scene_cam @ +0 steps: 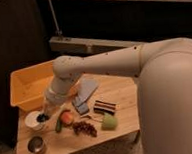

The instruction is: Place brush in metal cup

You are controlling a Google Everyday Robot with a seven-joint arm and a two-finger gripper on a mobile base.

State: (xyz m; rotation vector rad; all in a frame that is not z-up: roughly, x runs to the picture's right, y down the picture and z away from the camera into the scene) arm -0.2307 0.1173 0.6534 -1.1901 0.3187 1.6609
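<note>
The metal cup [35,144] stands at the front left corner of the wooden table [121,92], shiny grey with a dark inside. My gripper [45,112] hangs well above the table's left side, behind the cup and right beside the white round container [33,121]. It is shut on the brush [42,117], whose round dark bristle head shows at the fingertips over the white container's right rim. The brush's whitish body is mostly hidden by the gripper.
A yellow bin [25,87] sits at the back left. A blue-grey cloth [84,98], a dark striped block [105,107], a brown knobbly cluster [85,128], a green object [109,121] and an orange and green item [65,119] lie mid-table. My arm [103,63] spans overhead.
</note>
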